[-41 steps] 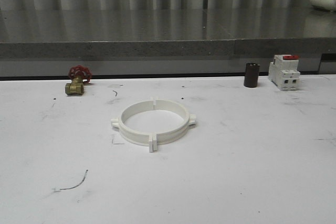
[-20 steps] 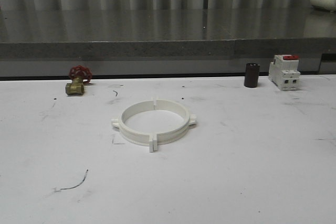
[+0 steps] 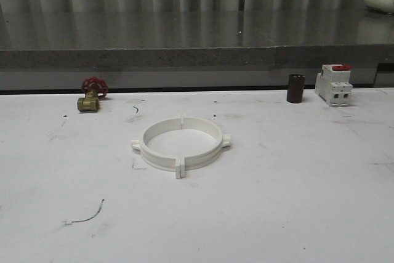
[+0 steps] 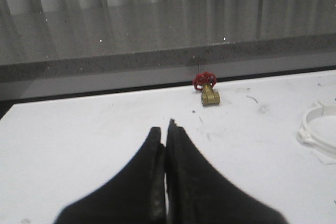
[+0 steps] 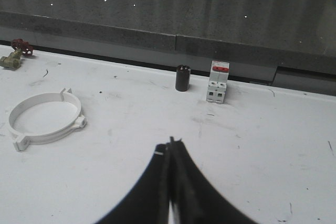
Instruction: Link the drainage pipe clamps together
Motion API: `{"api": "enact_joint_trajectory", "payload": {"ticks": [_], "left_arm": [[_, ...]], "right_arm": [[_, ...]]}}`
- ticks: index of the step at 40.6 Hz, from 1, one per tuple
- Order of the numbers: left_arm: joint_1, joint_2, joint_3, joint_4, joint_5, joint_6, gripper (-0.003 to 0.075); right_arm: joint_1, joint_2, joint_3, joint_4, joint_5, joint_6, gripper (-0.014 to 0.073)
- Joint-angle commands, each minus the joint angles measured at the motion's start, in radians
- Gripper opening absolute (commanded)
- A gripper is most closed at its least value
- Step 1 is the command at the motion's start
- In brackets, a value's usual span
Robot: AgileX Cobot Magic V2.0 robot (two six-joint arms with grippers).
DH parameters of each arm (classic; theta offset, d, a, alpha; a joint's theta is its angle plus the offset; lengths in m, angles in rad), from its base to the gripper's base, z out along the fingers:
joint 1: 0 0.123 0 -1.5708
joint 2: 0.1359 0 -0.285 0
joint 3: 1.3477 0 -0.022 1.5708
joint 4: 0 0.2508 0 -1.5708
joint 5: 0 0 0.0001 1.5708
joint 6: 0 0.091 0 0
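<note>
The two pipe clamps [image 3: 181, 144] lay joined as one ring near the middle of the white table [image 3: 295, 201], well back from its front edge, tabs meeting at the near and far seams. By that look the joining step was finished, or nearly so; the next move probably called for no more than checking the seams. The left gripper [image 4: 167, 129] and right gripper [image 5: 170, 145] both hung clear of the ring, jaws pressed together and holding nothing. Whether the tabs had truly locked was too small to tell. In the left wrist view the ring was cut off at the frame's edge.
</note>
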Motion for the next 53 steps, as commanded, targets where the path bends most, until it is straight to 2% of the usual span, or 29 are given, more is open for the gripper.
{"api": "enact_joint_trajectory", "payload": {"ticks": [1,5,7,43,49,53], "left_arm": [[0.003,-0.017,0.023,-0.014,-0.128,0.004,-0.002],[0.006,-0.019,0.071,-0.02,-0.184,0.004,-0.002],[0.006,-0.019,0.069,-0.02,-0.145,0.004,-0.002],[0.006,-0.019,0.069,-0.02,-0.149,0.004,-0.002],[0.006,-0.019,0.069,-0.02,-0.149,0.004,-0.002],[0.006,-0.019,0.069,-0.02,-0.149,0.004,-0.002]], "right_arm": [[-0.005,0.009,-0.025,-0.006,-0.078,-0.006,-0.0114],[-0.005,0.008,-0.025,-0.006,-0.078,-0.006,-0.0114],[-0.005,0.008,-0.025,-0.006,-0.078,-0.006,-0.0114],[-0.005,0.005,0.001,-0.014,-0.084,-0.006,-0.0114],[-0.019,-0.002,0.106,-0.02,-0.216,-0.025,-0.0114],[-0.061,-0.051,0.203,0.063,-0.285,-0.067,-0.0114]]}}
